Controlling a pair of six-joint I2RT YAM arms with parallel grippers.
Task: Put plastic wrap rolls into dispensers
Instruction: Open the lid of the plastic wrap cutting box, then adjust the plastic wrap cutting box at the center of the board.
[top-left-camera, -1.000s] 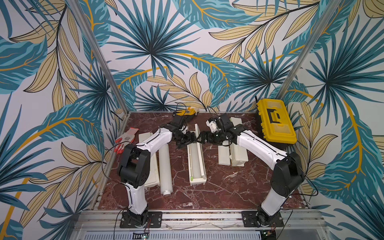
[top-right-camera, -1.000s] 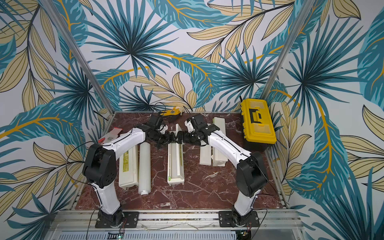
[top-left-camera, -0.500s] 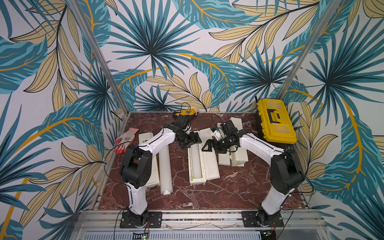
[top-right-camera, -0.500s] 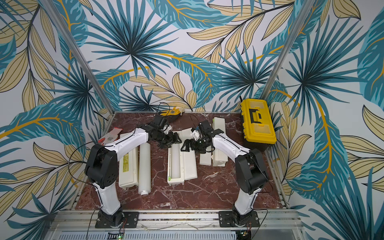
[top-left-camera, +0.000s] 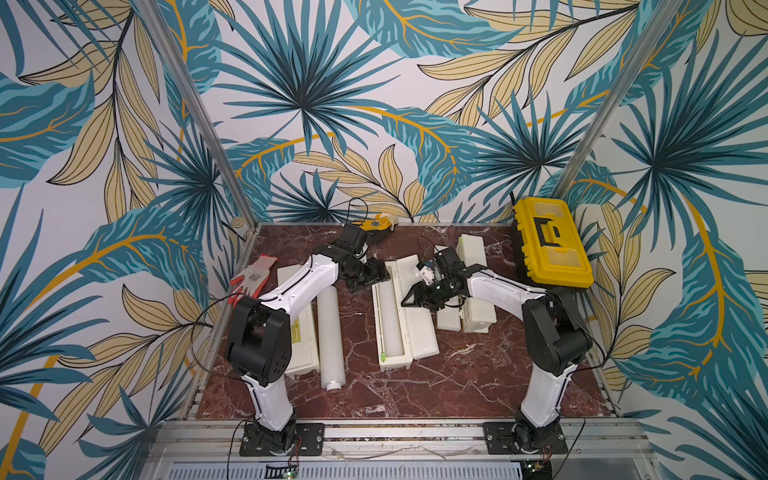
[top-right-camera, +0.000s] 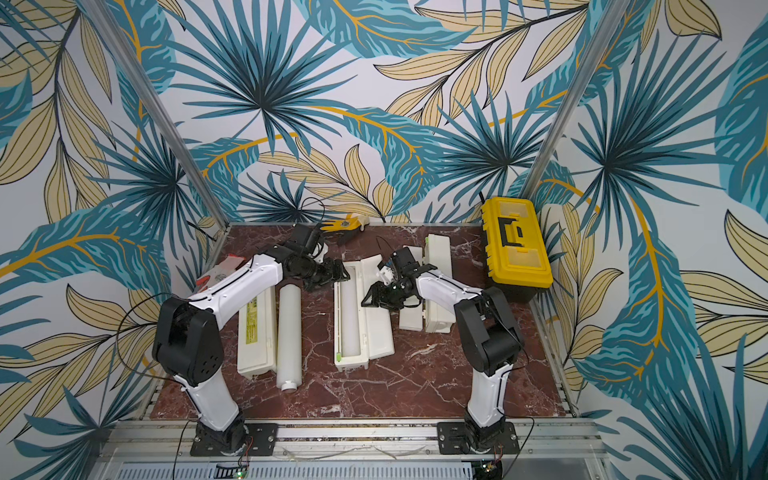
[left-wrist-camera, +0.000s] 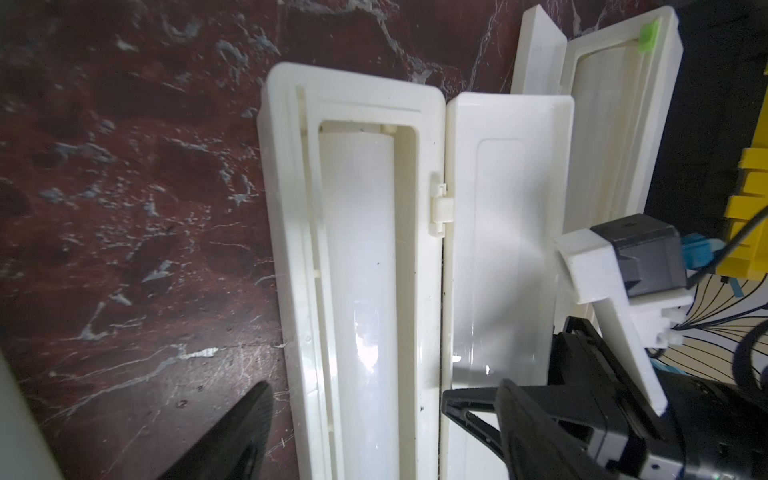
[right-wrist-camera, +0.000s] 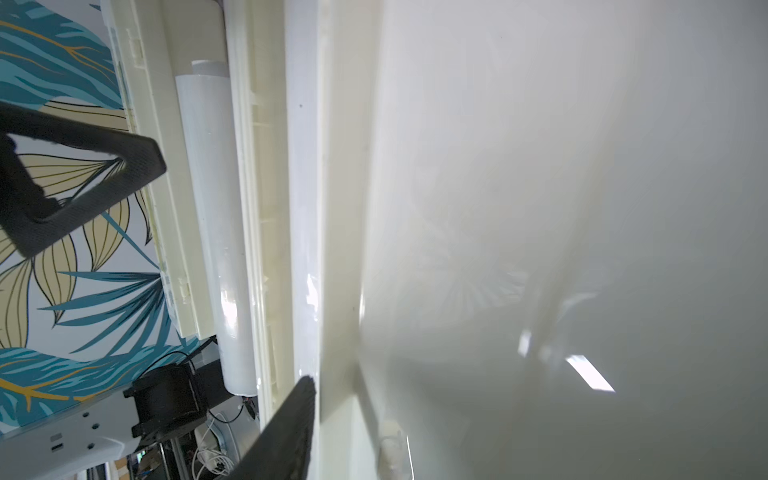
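Sitting inside the open, long cream-white plastic dispenser box (top-left-camera: 395, 362) mid-table is a long white plastic wrap roll (top-left-camera: 392, 328), with the hinged lid (top-left-camera: 424, 332) lying flat on the right arm's side. Left gripper (top-left-camera: 380, 272) is hovering at the box's far end, jaws spread wide and gripping nothing. Right gripper (top-left-camera: 409, 297) is hanging over the lid, jaws apart and empty too. Another white roll (top-left-camera: 330, 332) is lying loose on the red marble table (top-left-camera: 457, 374).
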